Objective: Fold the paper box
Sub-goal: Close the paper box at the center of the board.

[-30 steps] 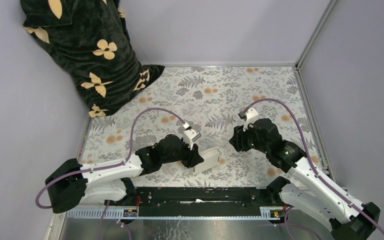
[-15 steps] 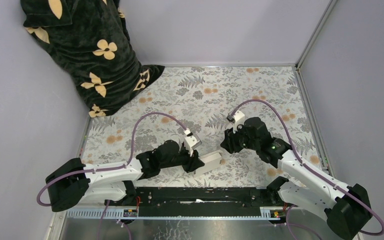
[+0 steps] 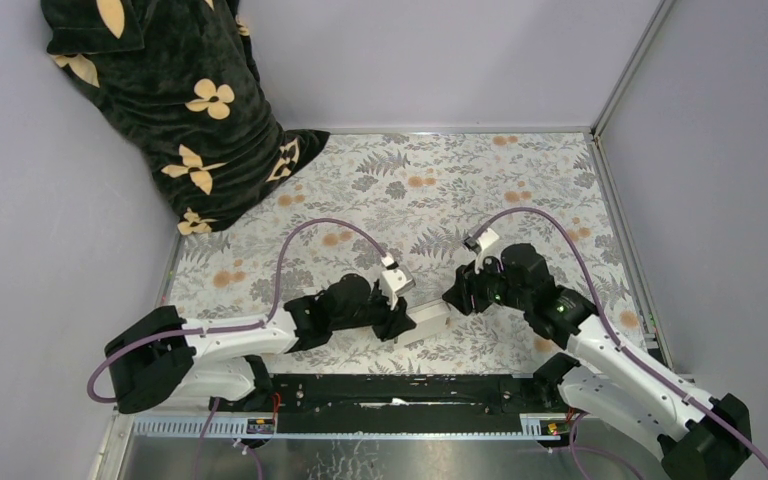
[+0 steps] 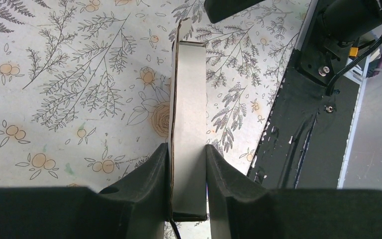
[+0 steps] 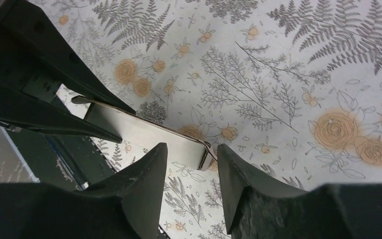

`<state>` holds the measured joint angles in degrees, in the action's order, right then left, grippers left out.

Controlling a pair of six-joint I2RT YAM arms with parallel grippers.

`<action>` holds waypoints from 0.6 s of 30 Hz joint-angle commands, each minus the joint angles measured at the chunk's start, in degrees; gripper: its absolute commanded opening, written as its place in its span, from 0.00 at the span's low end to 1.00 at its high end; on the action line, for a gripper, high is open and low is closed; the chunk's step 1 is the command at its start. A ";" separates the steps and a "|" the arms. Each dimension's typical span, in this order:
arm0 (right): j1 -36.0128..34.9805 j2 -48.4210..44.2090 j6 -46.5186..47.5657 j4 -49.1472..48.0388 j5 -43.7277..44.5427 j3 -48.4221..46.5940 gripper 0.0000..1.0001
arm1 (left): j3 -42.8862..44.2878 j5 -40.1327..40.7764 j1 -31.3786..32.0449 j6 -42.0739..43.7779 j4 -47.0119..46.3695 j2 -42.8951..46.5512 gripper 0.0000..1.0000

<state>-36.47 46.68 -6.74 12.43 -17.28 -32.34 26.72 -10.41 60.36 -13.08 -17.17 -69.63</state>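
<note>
Apparently white paper box (image 3: 425, 322), floral-print table (image 3: 480, 170)

1 paper box (image 3: 428, 320), near middle of table (image 3: 520, 180): left end between left gripper (image 3: 403, 325) fingers; right end by right gripper (image 3: 457, 297), contact unclear. 1 cloth (image 3: 175, 110): far-left corner.

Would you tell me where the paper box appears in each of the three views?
Top external: the paper box sits low centre, between the arms' tips.
Left wrist: centre, an upright strip clamped in the left gripper.
Right wrist: lower left of centre, slanted, its end inside the open right gripper.
Shared landmark: the floral table cover.
</note>
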 commanded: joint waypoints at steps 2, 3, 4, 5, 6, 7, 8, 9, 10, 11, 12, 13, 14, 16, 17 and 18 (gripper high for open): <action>0.18 -5.81 -5.41 -2.35 7.96 4.55 0.50 | 2.35 0.09 -1.23 3.24 2.24 -3.93 0.21; 0.23 -7.25 -7.19 -3.23 11.04 6.27 0.50 | 2.86 0.04 -1.66 3.58 2.56 -4.93 0.21; 0.23 -8.83 -8.02 -4.73 13.52 8.26 0.50 | 3.50 -0.63 -2.35 3.92 2.72 -6.04 0.22; 0.22 -10.06 -9.22 -5.89 15.64 9.85 0.49 | 4.36 -1.41 -3.06 4.14 2.79 -7.34 0.22; 0.22 -11.58 -10.58 -6.45 16.78 10.70 0.49 | 5.61 -2.14 -3.88 4.38 3.48 -8.64 0.22; 0.21 -12.78 -11.64 -7.69 18.45 11.52 0.49 | 7.51 -3.10 -4.64 4.94 4.64 -10.18 0.23; 0.23 -13.58 -13.19 -9.11 19.96 12.60 0.49 | 9.41 -4.07 -5.55 5.56 6.52 -11.64 0.23; 0.20 -14.16 -14.37 -8.90 22.52 12.94 0.50 | 11.97 -5.86 -6.61 6.45 8.66 -12.94 0.24; 0.21 -14.50 -15.13 -8.77 24.34 13.22 0.51 | 14.64 -7.83 -7.69 7.40 10.49 -14.28 0.24; 0.22 -14.73 -15.17 -9.12 25.41 13.47 0.52 | 17.13 -9.19 -8.92 8.57 12.35 -15.36 0.25; 0.24 -14.72 -15.15 -9.28 26.68 13.42 0.54 | 20.00 -10.49 -10.08 9.85 14.08 -16.76 0.25; 0.26 -14.50 -14.92 -8.98 28.01 12.93 0.55 | 22.85 -12.31 -11.28 11.71 16.31 -18.37 0.26; 0.18 -14.03 -14.68 -8.27 29.49 12.11 0.56 | 26.37 -13.78 -12.72 13.31 19.48 -20.21 0.26; 0.22 -12.94 -13.68 -7.41 31.19 10.53 0.57 | 32.56 -15.43 -14.60 17.00 24.30 -23.77 0.26; 0.22 -12.48 -13.31 -7.05 31.80 9.86 0.57 | 35.41 -16.63 -16.14 18.32 25.82 -25.61 0.26; 0.20 -12.27 -13.07 -7.11 32.20 9.30 0.58 | 38.07 -17.98 -17.21 19.27 27.28 -27.37 0.26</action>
<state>-36.45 33.34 -19.81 7.84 8.16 -18.90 55.75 -21.74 46.78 -1.78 0.40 -92.31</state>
